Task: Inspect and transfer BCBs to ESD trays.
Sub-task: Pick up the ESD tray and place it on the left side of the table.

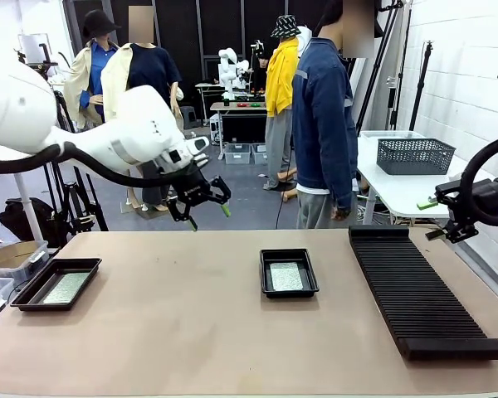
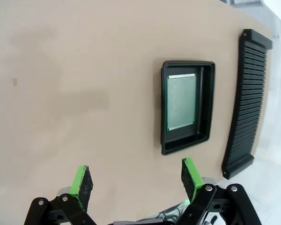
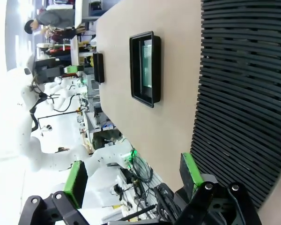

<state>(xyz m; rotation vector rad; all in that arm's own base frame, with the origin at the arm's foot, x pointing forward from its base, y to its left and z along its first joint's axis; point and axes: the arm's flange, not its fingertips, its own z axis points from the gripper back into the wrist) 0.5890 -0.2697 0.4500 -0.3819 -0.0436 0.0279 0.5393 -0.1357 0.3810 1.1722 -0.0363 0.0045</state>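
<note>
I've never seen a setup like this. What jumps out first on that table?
Two shallow black trays each hold a green circuit board: one tray at the table's left end, one tray near the middle. A long black ribbed rack lies on the right side. Above the table, the left claw hangs open, and the right claw is open too, looking over the rack.

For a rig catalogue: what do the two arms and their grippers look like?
Both arms are white with rounded shells; a black ribbed hose runs along each. The left gripper and right gripper are black, with green pads on the fingers.
</note>
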